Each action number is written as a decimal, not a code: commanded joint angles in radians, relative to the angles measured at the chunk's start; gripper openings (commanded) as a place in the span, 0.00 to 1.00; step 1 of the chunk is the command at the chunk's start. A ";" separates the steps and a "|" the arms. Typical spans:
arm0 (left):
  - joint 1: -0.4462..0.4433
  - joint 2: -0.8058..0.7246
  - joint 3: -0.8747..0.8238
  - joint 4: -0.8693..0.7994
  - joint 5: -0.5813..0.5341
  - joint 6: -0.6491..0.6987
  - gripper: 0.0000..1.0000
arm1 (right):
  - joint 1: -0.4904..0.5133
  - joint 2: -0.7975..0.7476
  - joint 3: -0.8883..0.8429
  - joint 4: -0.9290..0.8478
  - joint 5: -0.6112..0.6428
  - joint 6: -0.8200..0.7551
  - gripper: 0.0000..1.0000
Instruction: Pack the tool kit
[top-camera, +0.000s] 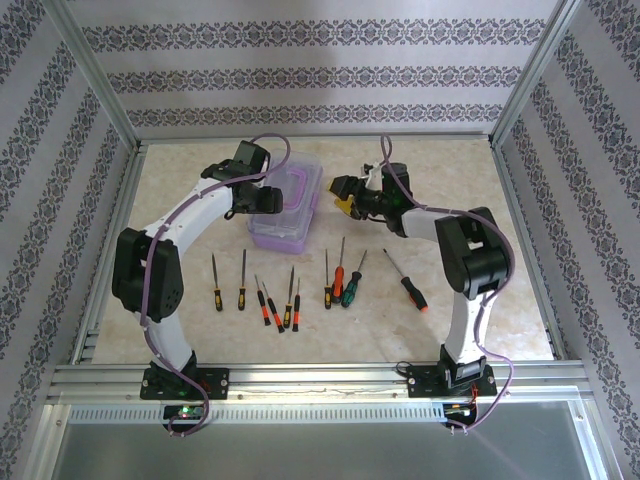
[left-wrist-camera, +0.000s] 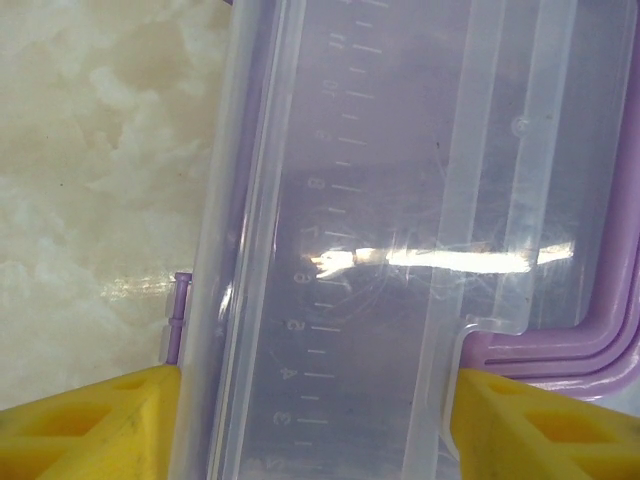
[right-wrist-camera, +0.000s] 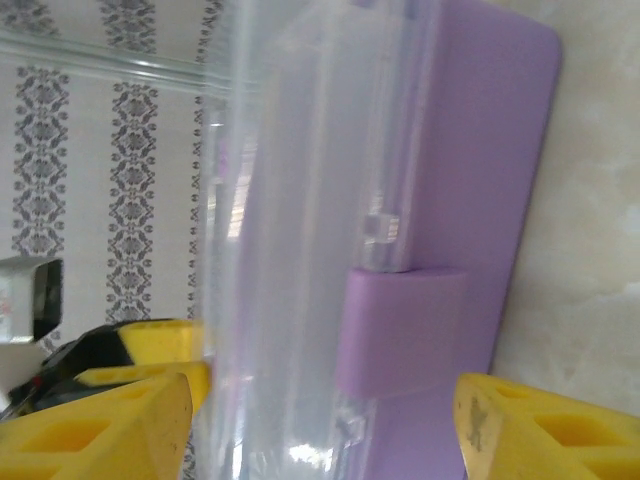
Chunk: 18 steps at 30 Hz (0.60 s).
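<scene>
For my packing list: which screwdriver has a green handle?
The green-handled screwdriver is second from the right; the other handles are black, yellow or orange-red.

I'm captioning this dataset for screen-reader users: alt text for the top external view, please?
Two robot arms reach across a marble-patterned table, the left gripper and right gripper on either side of a lidded purple box. A row of small screwdrivers lies in front.

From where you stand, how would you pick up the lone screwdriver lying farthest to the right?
The screwdriver lies flat and alone, so probably straight down from above. Set the jaws across its thick black and red handle; the thin metal shaft gives little to pinch.
</scene>
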 joint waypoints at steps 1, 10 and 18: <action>0.008 0.078 -0.011 -0.021 0.007 0.044 0.66 | 0.013 0.034 0.032 0.128 -0.025 0.064 0.71; 0.007 0.100 -0.020 0.004 0.071 0.061 0.65 | 0.036 0.137 0.041 0.251 -0.044 0.123 0.71; 0.004 0.129 -0.014 0.003 0.116 0.067 0.64 | 0.030 0.155 0.016 0.317 -0.053 0.152 0.74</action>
